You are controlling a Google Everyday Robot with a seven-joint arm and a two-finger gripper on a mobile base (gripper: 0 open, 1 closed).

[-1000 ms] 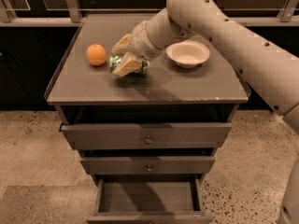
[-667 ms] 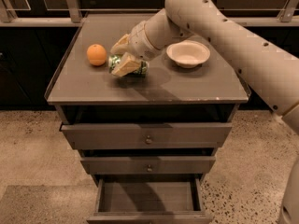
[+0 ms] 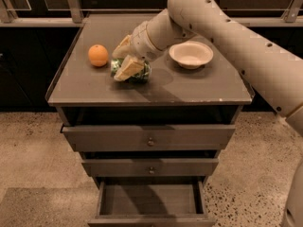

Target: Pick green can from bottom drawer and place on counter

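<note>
The green can (image 3: 141,73) lies low on the counter (image 3: 189,86), left of centre, so low that it looks to rest on the top. My gripper (image 3: 118,66) reaches in from the upper right and is opening around the can, one finger (image 3: 122,46) behind it and one finger (image 3: 128,69) across its front. Only parts of the can show past the fingers. The bottom drawer (image 3: 151,219) is pulled open below and nothing shows inside it.
An orange (image 3: 98,55) sits on the counter just left of the can. A white bowl (image 3: 191,54) stands to the right, under my arm. Two upper drawers with small knobs (image 3: 150,141) stick out slightly. Speckled floor surrounds the cabinet.
</note>
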